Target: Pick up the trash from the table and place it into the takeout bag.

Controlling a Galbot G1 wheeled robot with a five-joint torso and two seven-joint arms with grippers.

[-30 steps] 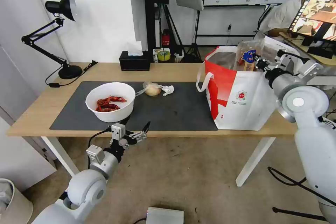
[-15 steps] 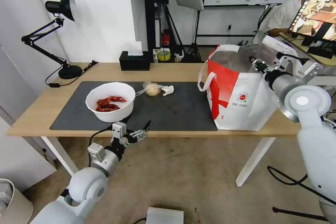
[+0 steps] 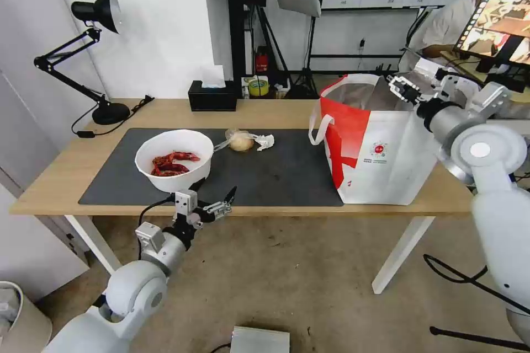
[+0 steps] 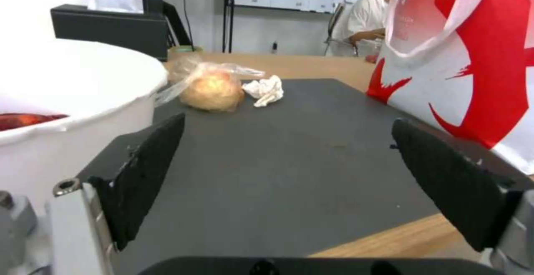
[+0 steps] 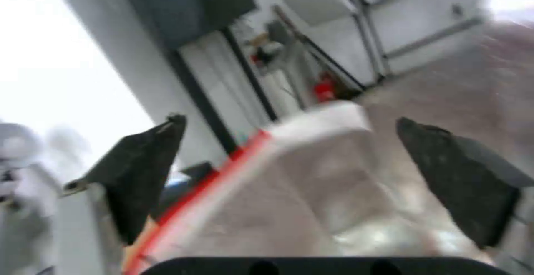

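Note:
On the dark mat of the table point(image 3: 276, 113) stand a white bowl point(image 3: 174, 160) point(image 4: 66, 87) of red crayfish shells, a small clear bag with a yellowish lump point(image 3: 241, 142) point(image 4: 211, 89) and a crumpled tissue point(image 3: 265, 142) point(image 4: 267, 91). The white-and-red takeout bag point(image 3: 375, 143) point(image 4: 478, 58) stands at the table's right end. My right gripper point(image 3: 400, 88) point(image 5: 289, 121) hovers open and empty over the bag's foil-lined mouth point(image 5: 311, 200). At the table's front edge, just right of the bowl, my left gripper point(image 3: 215, 192) point(image 4: 288, 121) is open with nothing in it.
A black tissue box point(image 3: 212, 96) sits at the table's back edge and a black desk lamp point(image 3: 105, 113) at its back left corner. A person sits at a monitor point(image 3: 497, 16) behind the takeout bag. The dark mat point(image 3: 287, 171) is bare between tissue and bag.
The right gripper held a clear tray with red scraps over the bag a few seconds ago; it has let go and now stands open and empty. The left arm barely moved.

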